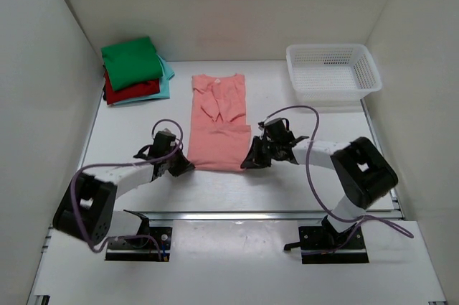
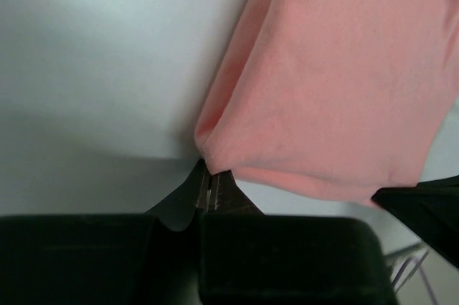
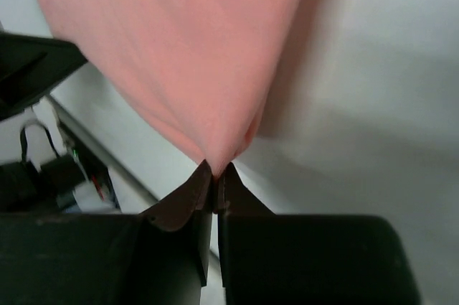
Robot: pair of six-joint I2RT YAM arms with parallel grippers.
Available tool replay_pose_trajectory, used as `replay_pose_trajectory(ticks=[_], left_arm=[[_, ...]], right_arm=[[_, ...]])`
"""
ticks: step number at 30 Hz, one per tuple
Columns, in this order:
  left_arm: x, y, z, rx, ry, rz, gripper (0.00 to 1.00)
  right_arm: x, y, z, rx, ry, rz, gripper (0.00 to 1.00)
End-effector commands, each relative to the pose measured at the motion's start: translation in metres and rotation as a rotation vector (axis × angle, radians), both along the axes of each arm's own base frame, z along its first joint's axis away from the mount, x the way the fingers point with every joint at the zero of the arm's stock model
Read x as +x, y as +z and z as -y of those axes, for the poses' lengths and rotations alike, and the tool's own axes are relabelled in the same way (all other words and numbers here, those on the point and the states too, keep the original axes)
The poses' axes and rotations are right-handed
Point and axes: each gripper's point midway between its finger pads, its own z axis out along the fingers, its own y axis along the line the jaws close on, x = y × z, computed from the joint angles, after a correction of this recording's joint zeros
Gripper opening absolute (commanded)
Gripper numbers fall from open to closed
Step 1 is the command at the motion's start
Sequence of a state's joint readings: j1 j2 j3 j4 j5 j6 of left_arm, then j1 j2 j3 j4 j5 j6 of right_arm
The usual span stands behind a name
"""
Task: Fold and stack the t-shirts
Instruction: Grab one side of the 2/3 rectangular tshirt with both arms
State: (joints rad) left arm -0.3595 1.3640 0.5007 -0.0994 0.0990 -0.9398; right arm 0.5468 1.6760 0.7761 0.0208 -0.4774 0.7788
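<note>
Left gripper (image 2: 209, 176) has its fingertips pressed together on the near left corner of the pink shirt (image 1: 219, 129), and a small fold of cloth bunches just above the tips. Right gripper (image 3: 215, 172) is clenched the same way on the near right corner, where the cloth narrows to a point between its fingers. From these two corners the shirt stretches away from the arms along the middle of the table (image 1: 122, 133). It lies as a long narrow strip, sleeves folded in over the body and collar at the far end. Its near edge spans the gap between the two grippers. Both arms reach inward from their bases, low over the surface.

At the far left, well apart from the pink shirt, the folded shirts sit in a pile. Green shirt (image 1: 130, 61) is on top, red shirt (image 1: 129, 92) under it, and teal shirt (image 1: 166, 79) shows at the right edge and underneath. At the far right stands the white mesh basket (image 1: 330, 48).
</note>
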Motion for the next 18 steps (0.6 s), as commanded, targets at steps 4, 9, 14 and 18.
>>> replay_pose_trajectory(ticks=[4,9,14,18], left_arm=[[-0.113,0.000,-0.017,0.016,-0.130,-0.171,0.00],[-0.153,0.027,0.006,-0.100,-0.194,-0.173,0.00],[-0.145,0.071,0.013,-0.134,-0.243,-0.130,0.00],[-0.115,0.103,0.015,-0.100,-0.278,-0.065,0.00]], right_arm=[[-0.101,0.004,0.033,-0.037,0.201,-0.118,0.00],[-0.150,0.017,0.041,-0.012,0.309,-0.205,0.00],[-0.146,0.047,0.038,0.036,0.314,-0.211,0.01],[-0.121,0.067,0.042,0.038,0.291,-0.196,0.00]])
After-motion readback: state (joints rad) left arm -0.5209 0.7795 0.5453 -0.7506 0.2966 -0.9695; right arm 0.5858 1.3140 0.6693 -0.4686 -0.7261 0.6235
